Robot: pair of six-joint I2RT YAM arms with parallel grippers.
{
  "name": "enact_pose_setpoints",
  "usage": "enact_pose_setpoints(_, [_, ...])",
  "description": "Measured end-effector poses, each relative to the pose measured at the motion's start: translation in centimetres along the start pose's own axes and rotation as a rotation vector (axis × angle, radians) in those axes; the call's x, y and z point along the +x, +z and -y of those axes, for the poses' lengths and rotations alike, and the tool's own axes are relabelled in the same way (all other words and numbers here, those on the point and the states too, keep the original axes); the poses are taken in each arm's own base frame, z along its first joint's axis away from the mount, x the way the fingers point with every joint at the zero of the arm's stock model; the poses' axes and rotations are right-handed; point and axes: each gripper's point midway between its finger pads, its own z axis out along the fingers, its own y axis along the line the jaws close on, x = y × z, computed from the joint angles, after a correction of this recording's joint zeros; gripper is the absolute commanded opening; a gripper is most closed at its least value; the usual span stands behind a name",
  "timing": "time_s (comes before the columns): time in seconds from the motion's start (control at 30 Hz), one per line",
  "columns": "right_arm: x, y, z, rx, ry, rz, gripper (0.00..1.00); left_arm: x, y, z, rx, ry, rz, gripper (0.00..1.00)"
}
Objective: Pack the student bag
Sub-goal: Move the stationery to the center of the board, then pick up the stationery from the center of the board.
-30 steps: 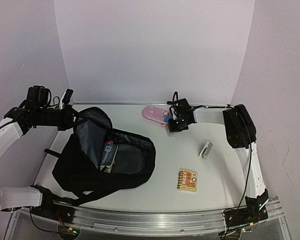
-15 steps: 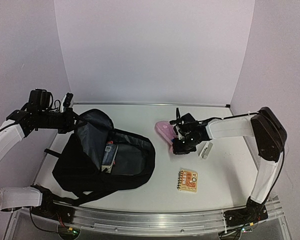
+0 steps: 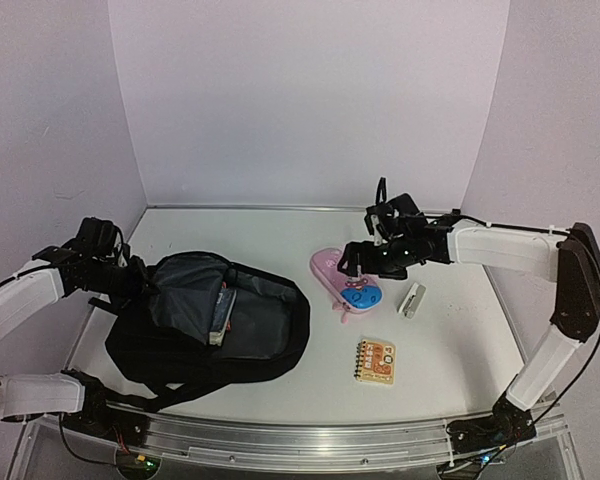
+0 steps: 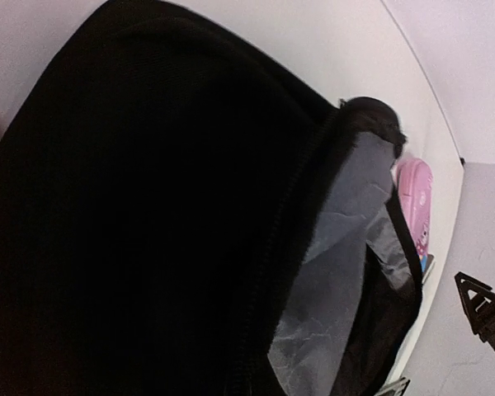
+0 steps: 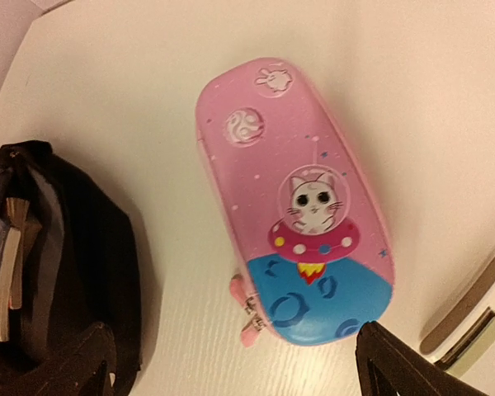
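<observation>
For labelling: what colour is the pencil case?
Pink hard-shell pencil case, blue end; best in right wrist view.

The soft black fabric backpack [image 3: 268, 328] shows grey lining. The oblong pink pencil case [image 5: 301, 206] carries a white cat in a red flying saucer, one end blue. The small spiral notepad [image 3: 375, 361] is orange.

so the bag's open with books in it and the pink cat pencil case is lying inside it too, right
Not quite. The student bag is open with books in it, but the pink pencil case is not inside. It lies on the table just to the bag's right. The right wrist view shows it flat on the white surface, apart from the bag.
</observation>
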Motion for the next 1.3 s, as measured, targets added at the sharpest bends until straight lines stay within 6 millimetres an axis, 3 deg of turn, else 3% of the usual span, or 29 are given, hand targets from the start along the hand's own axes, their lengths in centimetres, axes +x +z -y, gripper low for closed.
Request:
enact_pose_setpoints(0.13, [-0.9, 2.0, 2.9, 0.062, -0.001, -0.017, 0.98, 0.1, 0.0, -1.9, -0.077, -0.051, 0.025, 0.25])
enact_pose_setpoints(0.3, [0.8, 4.7, 6.5, 0.074, 0.002, -0.126, 0.92, -0.3, -1.2, -2.3, -0.094, -0.074, 0.077, 0.48])
enact_pose_setpoints(0.43, [1.8, 5.5, 6.7, 0.009, -0.01, -0.186, 0.85, -0.2, -2.5, -2.3, -0.085, -0.068, 0.107, 0.67])
enact_pose_setpoints(0.6, [2.5, 6.2, 6.1, -0.098, -0.007, -0.238, 0.77, -0.4, -4.2, -1.5, -0.063, -0.055, 0.13, 0.8])
enact_pose_setpoints(0.83, [3.2, 7.6, 7.6, -0.159, 0.043, -0.287, 0.75, -0.6, -5.8, -0.6, -0.035, -0.033, 0.151, 0.87])
enact_pose_setpoints(0.93, [3.3, 7.9, 7.6, -0.179, 0.053, -0.296, 0.7, -0.6, -6.2, -0.3, -0.026, -0.02, 0.153, 0.87])
enact_pose_setpoints(1.13, [3.2, 8.2, 6.7, -0.247, 0.069, -0.299, 0.51, -1.0, -7.4, 1.2, 0.02, 0.018, 0.169, 0.88])
enact_pose_setpoints(1.3, [2.7, 8.5, 6.3, -0.301, 0.11, -0.293, 0.26, -0.8, -7.5, 1.8, 0.047, 0.048, 0.154, 0.88])
